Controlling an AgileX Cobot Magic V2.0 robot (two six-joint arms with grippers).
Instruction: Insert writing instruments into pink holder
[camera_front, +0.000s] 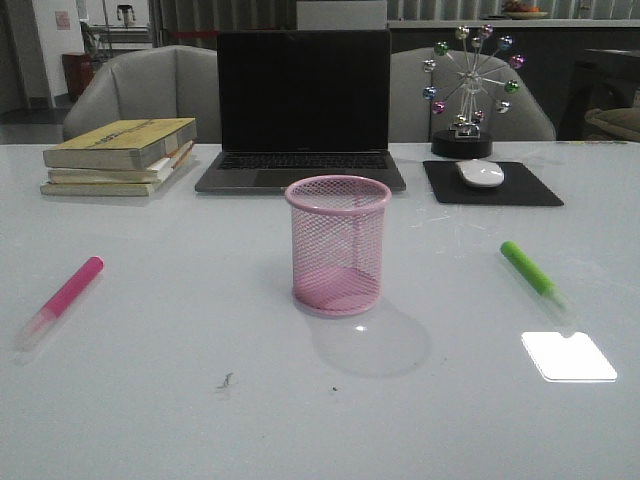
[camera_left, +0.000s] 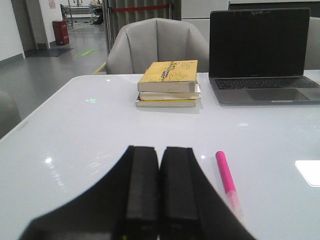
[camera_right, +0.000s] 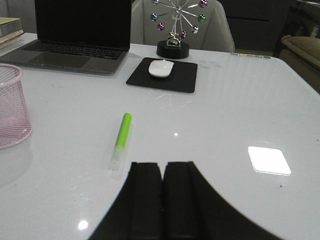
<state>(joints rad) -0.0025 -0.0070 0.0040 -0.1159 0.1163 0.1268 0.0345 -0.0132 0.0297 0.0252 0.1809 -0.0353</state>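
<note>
Two markers lie flat on the white bench (camera_front: 180, 400): one pink marker (camera_front: 66, 295) toward the left, one green marker (camera_front: 530, 270) toward the right. One pink mesh holder (camera_front: 338, 245) stands upright between them, well apart from both and with nothing inside. Behind it sit one dark laptop (camera_front: 303, 110), a stack of three books (camera_front: 120, 157), a white mouse (camera_front: 480, 173) on a black pad (camera_front: 492, 185), and a ball-wheel ornament (camera_front: 468, 90). Grey chairs (camera_front: 150, 90) line the far side. The left claw (camera_left: 160, 187) is pressed closed on nothing, near the pink marker; the right claw (camera_right: 162, 195) likewise, near the green one.
</note>
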